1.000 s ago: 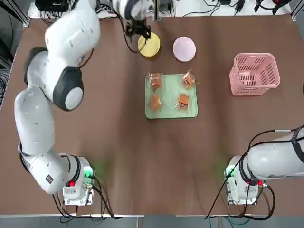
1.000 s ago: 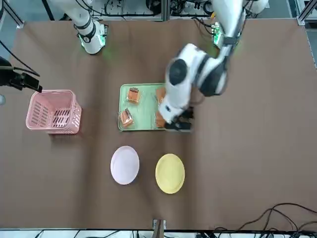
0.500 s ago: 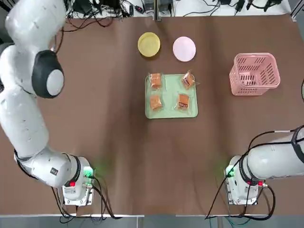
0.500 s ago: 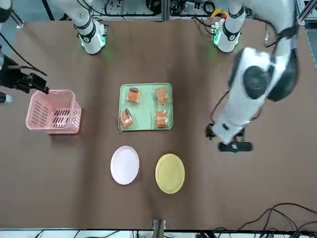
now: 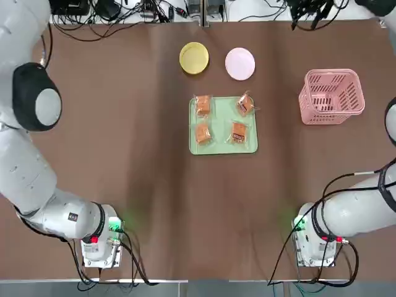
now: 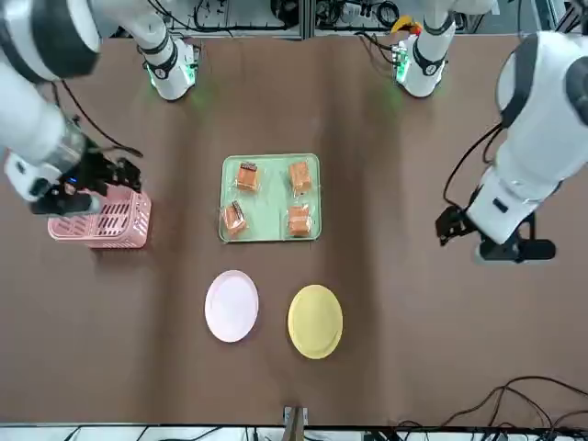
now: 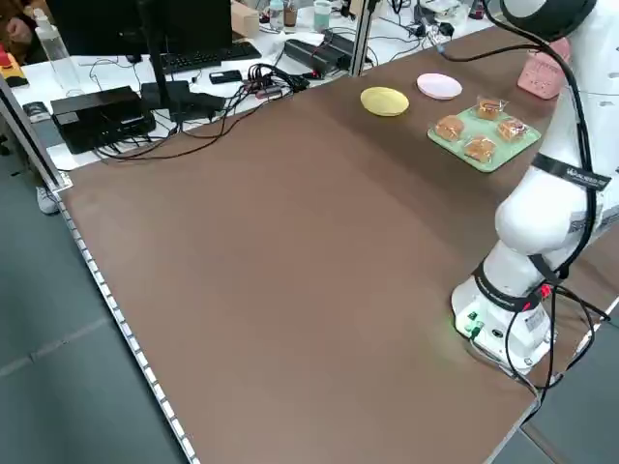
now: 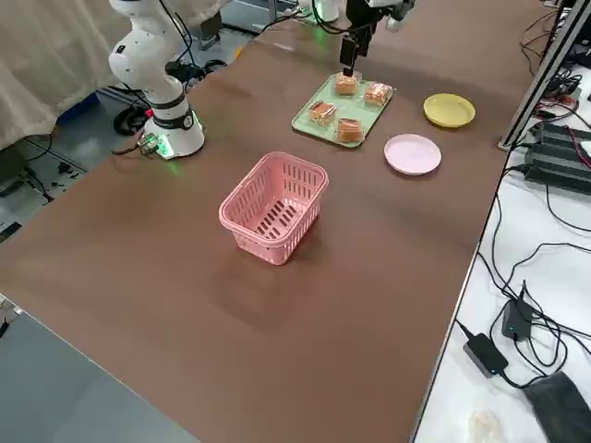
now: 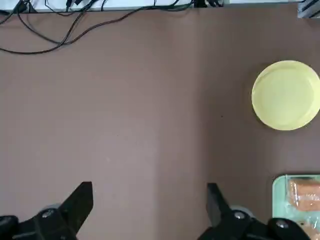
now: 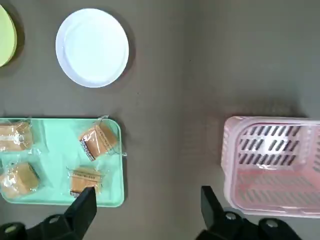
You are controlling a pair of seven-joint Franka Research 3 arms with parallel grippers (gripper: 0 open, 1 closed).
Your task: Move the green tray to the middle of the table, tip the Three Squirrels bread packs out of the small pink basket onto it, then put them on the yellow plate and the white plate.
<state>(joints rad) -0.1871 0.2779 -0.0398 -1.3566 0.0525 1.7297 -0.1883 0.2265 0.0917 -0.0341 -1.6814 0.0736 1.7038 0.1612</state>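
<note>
The green tray (image 5: 223, 146) lies mid-table with the Three Squirrels bread packs (image 5: 203, 105) on it, several in all, set apart from each other. Beyond it sit the yellow plate (image 5: 194, 57) and the white plate (image 5: 240, 64), both bare. The small pink basket (image 5: 331, 96) stands upright and empty to the tray's right. My right gripper (image 6: 92, 179) hovers open high above the table between the tray and the basket; its wrist view shows its gripper (image 10: 147, 197), tray (image 10: 60, 160) and basket (image 10: 272, 165) far below. My left gripper (image 6: 501, 243) hangs open over bare table left of the tray, with nothing between its fingers (image 9: 80, 200).
Cables, a keyboard and black boxes (image 7: 102, 116) lie on the bench beyond the table's far edge. The two arm bases (image 5: 99, 238) stand at the near edge. Brown table surface (image 5: 124, 154) stretches wide on both sides of the tray.
My left arm has swung away from above the tray and plates out to the table's left side. My right gripper has drifted in over the gap between the tray and the pink basket. Tray, packs and plates have not moved.
</note>
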